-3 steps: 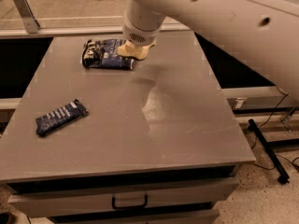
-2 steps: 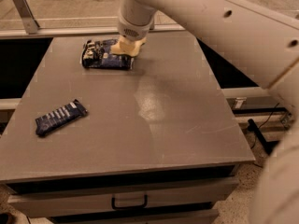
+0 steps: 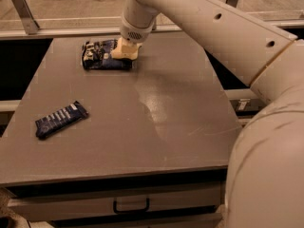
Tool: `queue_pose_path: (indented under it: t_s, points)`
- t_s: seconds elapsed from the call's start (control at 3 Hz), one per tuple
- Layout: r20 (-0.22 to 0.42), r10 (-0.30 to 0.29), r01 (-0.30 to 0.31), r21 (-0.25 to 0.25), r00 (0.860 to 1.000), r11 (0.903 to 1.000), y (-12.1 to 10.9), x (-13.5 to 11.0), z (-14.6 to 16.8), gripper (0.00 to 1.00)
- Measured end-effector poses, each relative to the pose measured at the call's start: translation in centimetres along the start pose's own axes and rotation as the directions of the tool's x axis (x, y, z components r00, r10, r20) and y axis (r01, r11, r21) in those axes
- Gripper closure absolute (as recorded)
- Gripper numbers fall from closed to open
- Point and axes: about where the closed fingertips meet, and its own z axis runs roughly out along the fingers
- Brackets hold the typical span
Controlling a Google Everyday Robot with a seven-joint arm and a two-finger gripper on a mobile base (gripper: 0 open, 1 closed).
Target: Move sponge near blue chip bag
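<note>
**Camera view, placement stage.** The hand (image 3: 127,45), at the end of the arm (image 3: 223,37) that comes in from 2 o'clock, sits at 11 o'clock on the surface (image 3: 166,113). Over the last second it has shifted a little toward 9 o'clock, so it now stands over the 3 o'clock end of the blue chip bag (image 3: 100,57) instead of just beside it. The sponge (image 3: 126,55) shows as a pale yellow mass directly under the hand, touching or overlapping that end of the bag. It cannot be told whether the hand is gripping the sponge or has let it go. Judged from this layout, the sponge is already as near the bag as the task asks, and at most the release and withdrawal remain. A striped bar packet (image 3: 61,119) lies well apart at 8 o'clock. The bag carries white print and the packet white stripes, but no brand or word can be read on either.
</note>
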Motion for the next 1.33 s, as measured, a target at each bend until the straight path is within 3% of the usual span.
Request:
queue_pose_path:
  t_s: [0.67, 1.0, 1.33]
  points:
    - [-0.001, -0.002, 0.002, -0.007, 1.0, 1.0, 0.2, 0.0, 0.4, 0.12]
    - [-0.002, -0.001, 0.001, -0.009, 1.0, 1.0, 0.3, 0.0, 0.6, 0.0]
    - [-0.001, 0.038, -0.038, 0.005, 0.999, 0.9993, -0.4, 2.8, -0.7, 0.0]
